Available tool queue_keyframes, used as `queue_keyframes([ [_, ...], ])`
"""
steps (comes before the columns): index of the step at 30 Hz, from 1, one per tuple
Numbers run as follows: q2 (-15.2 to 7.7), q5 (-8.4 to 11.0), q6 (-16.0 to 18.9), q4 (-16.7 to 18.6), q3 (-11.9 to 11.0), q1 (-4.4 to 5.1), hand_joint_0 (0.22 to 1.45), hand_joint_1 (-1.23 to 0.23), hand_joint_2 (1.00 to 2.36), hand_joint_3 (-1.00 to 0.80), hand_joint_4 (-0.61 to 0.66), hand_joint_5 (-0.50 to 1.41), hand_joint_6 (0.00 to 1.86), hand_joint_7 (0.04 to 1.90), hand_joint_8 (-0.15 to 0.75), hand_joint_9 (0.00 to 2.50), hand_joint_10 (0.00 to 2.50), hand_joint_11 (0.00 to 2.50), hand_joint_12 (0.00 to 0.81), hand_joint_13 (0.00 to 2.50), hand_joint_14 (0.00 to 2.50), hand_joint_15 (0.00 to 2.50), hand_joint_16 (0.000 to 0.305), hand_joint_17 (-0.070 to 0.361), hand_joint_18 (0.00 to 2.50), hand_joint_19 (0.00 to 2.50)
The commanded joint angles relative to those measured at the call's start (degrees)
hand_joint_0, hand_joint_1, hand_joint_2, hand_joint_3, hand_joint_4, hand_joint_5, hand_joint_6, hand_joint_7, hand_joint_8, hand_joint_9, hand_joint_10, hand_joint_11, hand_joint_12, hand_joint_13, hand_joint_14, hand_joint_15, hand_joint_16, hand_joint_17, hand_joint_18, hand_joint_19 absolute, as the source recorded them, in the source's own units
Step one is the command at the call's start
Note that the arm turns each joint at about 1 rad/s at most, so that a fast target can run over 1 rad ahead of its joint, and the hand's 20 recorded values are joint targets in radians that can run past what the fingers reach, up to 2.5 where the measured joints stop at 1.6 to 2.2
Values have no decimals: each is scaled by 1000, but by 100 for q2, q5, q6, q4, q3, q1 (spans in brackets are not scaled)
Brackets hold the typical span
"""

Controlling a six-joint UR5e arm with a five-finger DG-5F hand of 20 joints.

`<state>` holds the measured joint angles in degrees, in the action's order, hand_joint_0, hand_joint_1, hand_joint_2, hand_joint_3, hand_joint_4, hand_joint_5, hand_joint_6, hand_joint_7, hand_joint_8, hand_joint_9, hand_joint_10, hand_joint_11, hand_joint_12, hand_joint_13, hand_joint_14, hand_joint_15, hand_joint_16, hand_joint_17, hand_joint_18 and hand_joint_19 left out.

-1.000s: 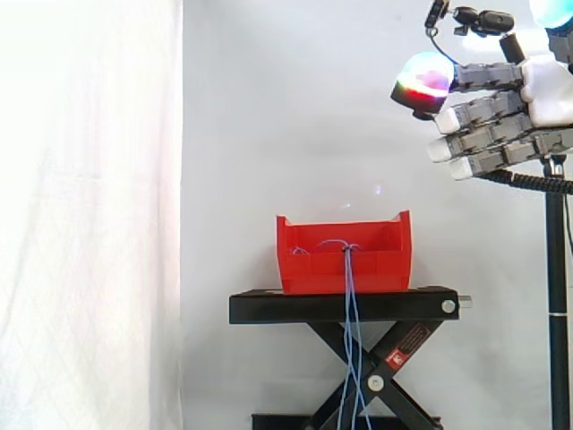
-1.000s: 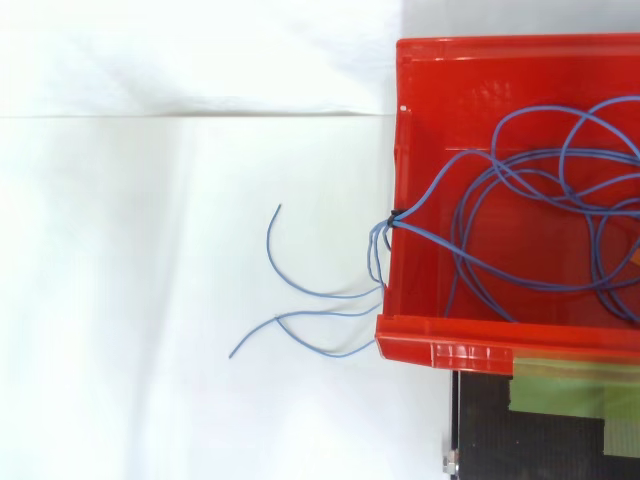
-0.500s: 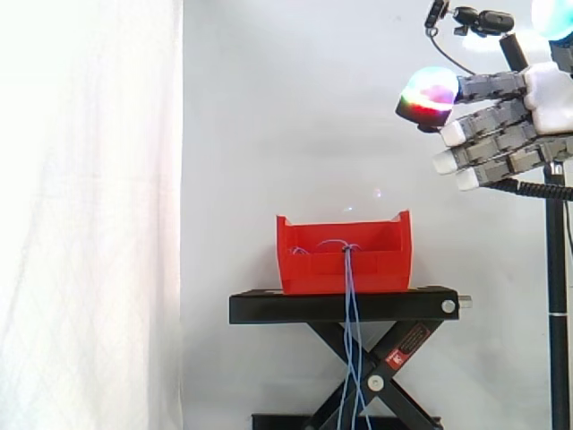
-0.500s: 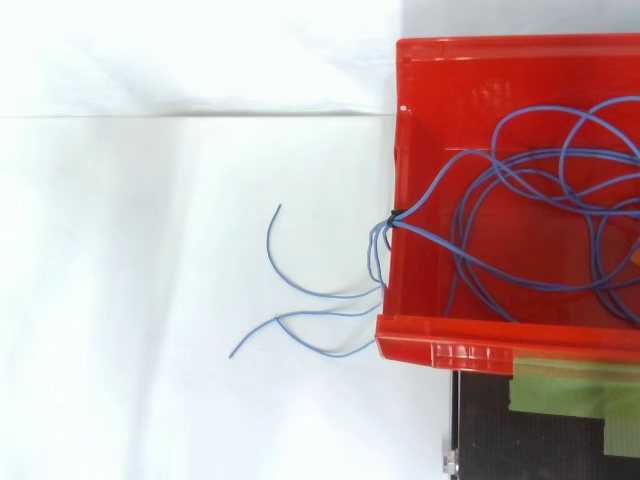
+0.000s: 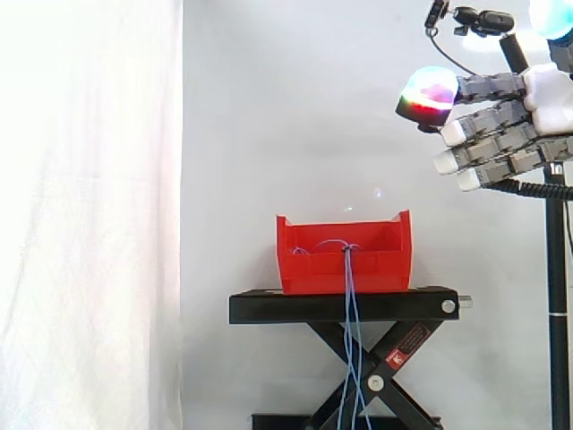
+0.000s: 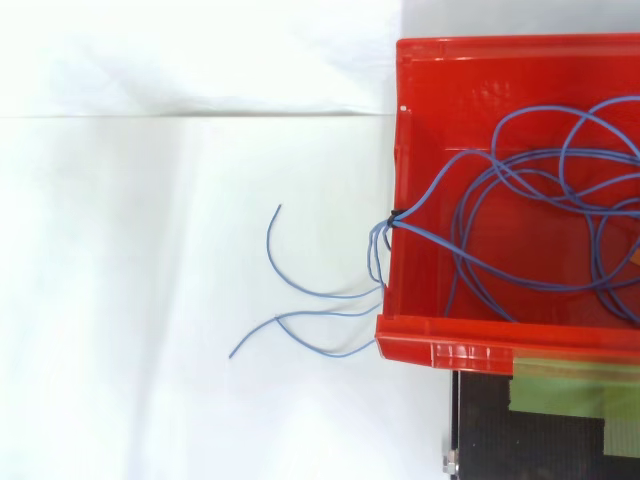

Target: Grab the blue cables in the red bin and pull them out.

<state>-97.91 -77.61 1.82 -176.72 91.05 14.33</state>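
Note:
A red bin (image 5: 344, 258) stands on a black scissor stand (image 5: 344, 307). Thin blue cables (image 6: 520, 195) lie looped inside the red bin (image 6: 480, 80); a bundle of them crosses its front wall and hangs down past the stand (image 5: 351, 358), with loose ends spread out below in the top view (image 6: 300, 300). My hand (image 5: 501, 125) hovers high up to the right of the bin, well apart from it, with fingers stretched out toward the left and nothing in them. One fingertip pad (image 5: 428, 91) glows cyan and red.
A white curtain (image 5: 89, 215) hangs behind and at the left. A thin black pole (image 5: 558, 296) rises at the right edge under my hand. A green strip (image 6: 570, 385) lies on the stand below the bin.
My hand has stayed almost still over the last second. The cables and bin have not moved.

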Motion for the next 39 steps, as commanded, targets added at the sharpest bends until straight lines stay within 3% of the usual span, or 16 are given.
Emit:
queue_keyframes([
  [1, 0, 0, 24, 6, 0, 9, 753, -805, 1000, -1000, 155, 477, 6, 170, 241, 601, 4, 112, 333, 310, 0, 41, 51, 115, 209, 164],
  [17, -17, -17, -116, 85, 0, 17, 757, -806, 1000, -1000, 156, 472, 6, 169, 239, 600, 4, 107, 333, 315, 0, 49, 51, 115, 214, 185],
  [22, -492, -140, -204, 296, 0, 26, 757, -805, 1000, -1000, 156, 472, 7, 171, 239, 601, 4, 112, 333, 316, 0, 49, 51, 115, 220, 184],
  [23, -729, -298, -169, 507, 0, 17, 758, -805, 1000, -1000, 157, 473, 6, 170, 240, 602, 4, 112, 333, 316, 2, 48, 51, 115, 220, 185],
  [26, -844, -422, -134, 841, 0, 17, 758, -805, 1000, -1000, 157, 472, 6, 171, 240, 602, 4, 113, 334, 318, 0, 53, 51, 115, 222, 191],
  [30, -844, -422, -248, 1113, 0, 26, 757, -806, 1000, -1000, 158, 472, 6, 170, 243, 606, 6, 120, 335, 325, 1, 55, 51, 115, 225, 190],
  [35, -844, -378, -1224, 1087, 0, 26, 716, -781, 1000, -1000, 168, 490, 7, 198, 259, 686, 9, 242, 347, 367, 3, 79, 53, 119, 261, 205],
  [36, -844, -378, -1224, 1087, 0, 26, 706, -777, 1000, -1000, 172, 498, 8, 204, 260, 700, 9, 257, 351, 371, 3, 86, 54, 120, 270, 209],
  [37, -844, -228, -1883, 1166, 0, 35, 681, -776, 1000, -1000, 179, 508, 8, 218, 269, 725, 11, 300, 359, 384, 3, 95, 55, 123, 288, 213],
  [39, -844, -70, -2349, 1245, 0, 61, 637, -785, 1000, -1000, 198, 526, 9, 249, 282, 772, 14, 405, 372, 421, 4, 120, 57, 128, 330, 233],
])
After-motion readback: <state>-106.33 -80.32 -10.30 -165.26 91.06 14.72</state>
